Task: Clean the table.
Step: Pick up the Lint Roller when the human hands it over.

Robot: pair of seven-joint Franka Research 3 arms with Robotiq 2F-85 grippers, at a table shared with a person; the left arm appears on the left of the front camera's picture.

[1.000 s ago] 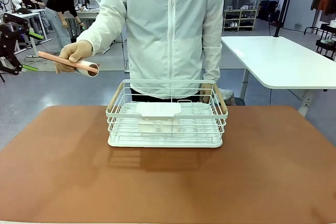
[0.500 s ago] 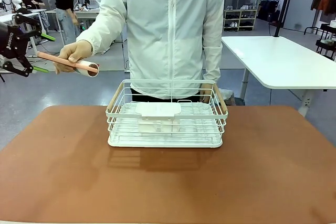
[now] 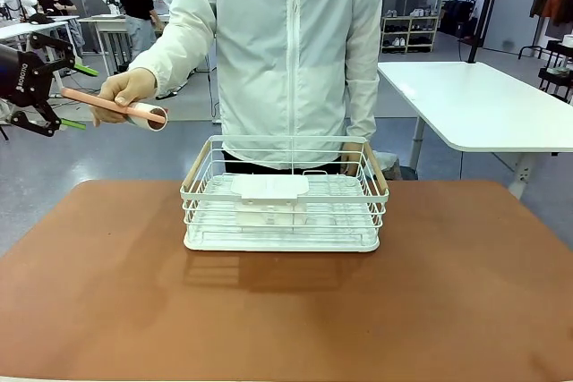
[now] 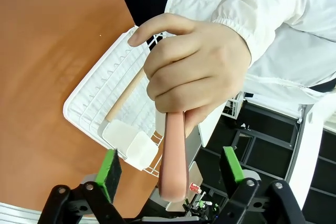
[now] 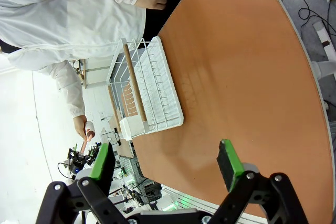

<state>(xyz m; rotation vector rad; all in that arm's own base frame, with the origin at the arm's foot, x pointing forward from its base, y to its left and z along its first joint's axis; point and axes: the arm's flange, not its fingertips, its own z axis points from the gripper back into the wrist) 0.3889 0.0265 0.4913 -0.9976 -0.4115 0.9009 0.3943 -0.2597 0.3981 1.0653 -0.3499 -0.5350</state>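
A person's hand (image 3: 125, 89) holds a lint roller (image 3: 134, 110) by its pink handle, out past the left end of the reddish-brown table (image 3: 286, 310). My left gripper (image 3: 76, 96) is open at the handle's free end. In the left wrist view the pink handle (image 4: 174, 150) runs between the green pads (image 4: 110, 166), with a gap on each side, and the hand (image 4: 194, 66) grips it farther up. High above the table (image 5: 247, 77), my right gripper (image 5: 167, 163) is open with nothing between its fingers.
A white wire basket (image 3: 285, 199) with wooden handles stands at the table's far middle, in front of the person in a white jacket. A white-topped table (image 3: 474, 105) stands behind at the right. The brown top around the basket is bare.
My left gripper has moved right, toward the person's hand, so the roller's handle end now lies between its fingers. The person's hand and the basket have stayed put.
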